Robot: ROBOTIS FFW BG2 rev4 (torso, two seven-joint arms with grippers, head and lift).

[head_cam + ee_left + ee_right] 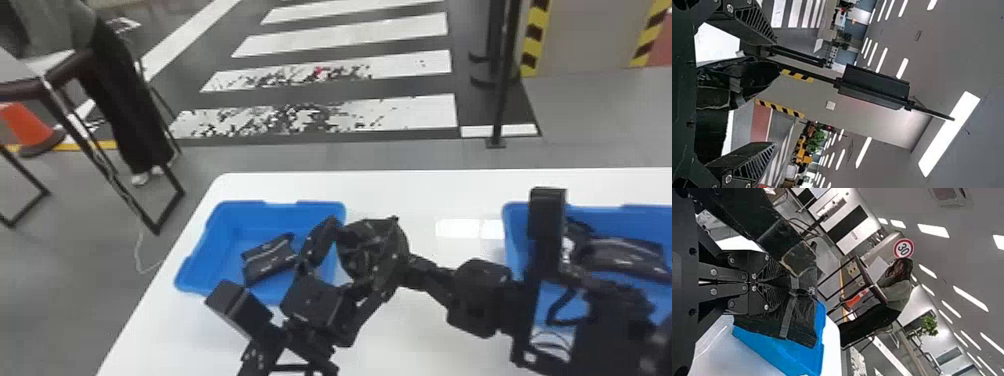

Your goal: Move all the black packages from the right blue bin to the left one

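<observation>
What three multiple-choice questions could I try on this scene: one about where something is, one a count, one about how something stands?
1. Where is the held package?
A) On the floor
B) Between the left gripper's fingers
C) In the right bin

2. How many packages show in the left bin?
A) One
B) Three
C) Five

3. How are the left gripper's fingers?
A) Closed tip to tip
B) Crossed
C) Spread apart

1 B: the right gripper pinches it there.
2 A: a single black package lies inside.
3 C: a wide gap separates the fingertips.
</observation>
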